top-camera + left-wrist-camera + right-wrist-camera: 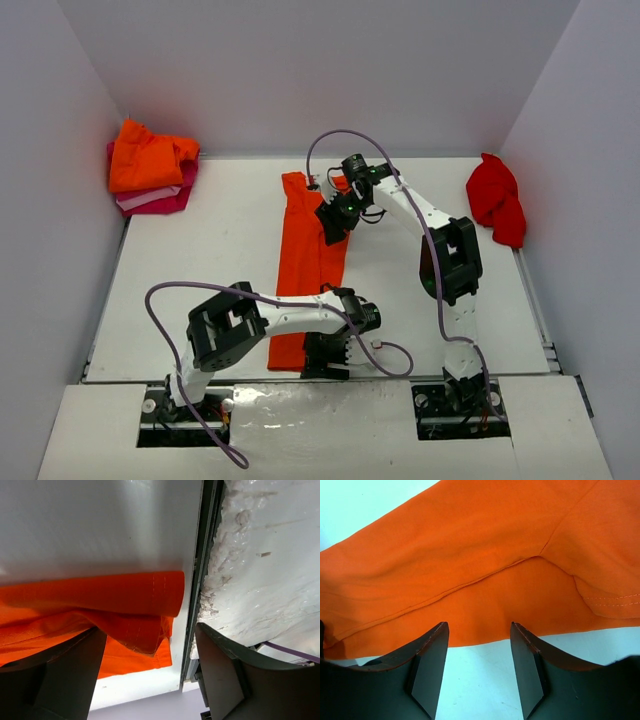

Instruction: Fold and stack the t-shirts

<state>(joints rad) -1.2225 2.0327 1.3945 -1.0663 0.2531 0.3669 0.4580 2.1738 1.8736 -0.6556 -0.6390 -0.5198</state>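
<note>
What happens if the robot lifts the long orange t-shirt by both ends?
The orange t-shirt would probably sag in the middle, not stay straight: its hem curls and folds over itself in the left wrist view. Soft creases in the right wrist view suggest thin, light cloth, so a push would likely bunch it up rather than slide it.

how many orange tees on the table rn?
2. The long orange tee lies mid-table; the rumpled orange tee tops the pink pile in the far-left corner. That pile may hide more.
</note>
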